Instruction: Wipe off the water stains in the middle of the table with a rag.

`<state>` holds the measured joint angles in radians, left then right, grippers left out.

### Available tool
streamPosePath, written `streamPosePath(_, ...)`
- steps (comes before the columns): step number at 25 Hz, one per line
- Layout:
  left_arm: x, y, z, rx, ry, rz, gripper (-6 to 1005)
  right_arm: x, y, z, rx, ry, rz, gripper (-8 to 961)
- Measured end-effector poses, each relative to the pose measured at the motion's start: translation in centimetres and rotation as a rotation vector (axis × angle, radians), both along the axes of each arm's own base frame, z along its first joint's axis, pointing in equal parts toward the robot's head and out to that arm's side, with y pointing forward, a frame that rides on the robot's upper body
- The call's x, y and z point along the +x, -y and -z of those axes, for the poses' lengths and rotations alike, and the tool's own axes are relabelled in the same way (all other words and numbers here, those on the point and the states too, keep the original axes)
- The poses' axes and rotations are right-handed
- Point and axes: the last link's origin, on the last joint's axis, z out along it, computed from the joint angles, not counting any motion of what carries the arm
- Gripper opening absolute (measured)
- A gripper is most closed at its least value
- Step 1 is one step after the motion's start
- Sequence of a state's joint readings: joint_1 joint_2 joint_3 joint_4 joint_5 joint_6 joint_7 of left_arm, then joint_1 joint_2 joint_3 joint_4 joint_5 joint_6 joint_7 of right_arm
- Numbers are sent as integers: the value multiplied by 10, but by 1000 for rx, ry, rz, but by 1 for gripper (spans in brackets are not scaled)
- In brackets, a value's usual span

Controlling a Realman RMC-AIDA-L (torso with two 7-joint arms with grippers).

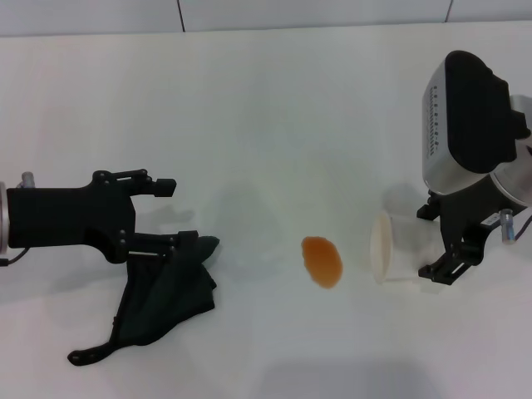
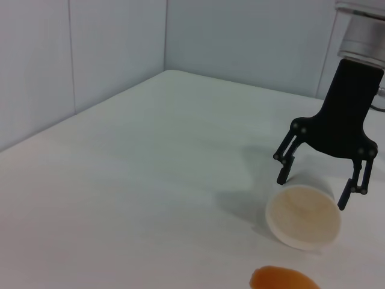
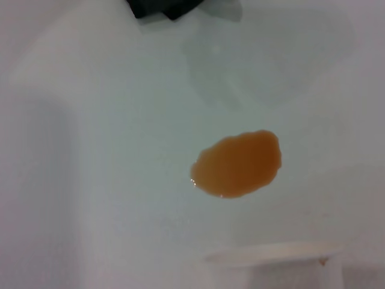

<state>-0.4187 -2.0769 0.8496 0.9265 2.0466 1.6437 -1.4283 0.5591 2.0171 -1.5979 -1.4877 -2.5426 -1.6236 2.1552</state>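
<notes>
The water stain is a glossy orange oval blot on the white table; it also shows in the right wrist view and at the edge of the left wrist view. The dark charcoal rag lies crumpled on the table left of the stain, its thin tail trailing toward the front. My left gripper is open, its lower finger hovering above the rag's top edge. My right gripper is open, its fingers on either side of a whitish cup that lies on its side.
The cup lies with its mouth toward the stain, just right of it, with the right gripper over it. Its rim shows in the right wrist view. A wall runs along the table's far edge.
</notes>
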Motion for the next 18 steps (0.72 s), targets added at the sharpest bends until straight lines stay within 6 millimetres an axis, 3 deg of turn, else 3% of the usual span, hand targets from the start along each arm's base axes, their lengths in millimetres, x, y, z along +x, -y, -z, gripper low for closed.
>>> streamPosePath(18,-1,0,0,-1,-3,-3,862,2,0,0,-1,7,8,829)
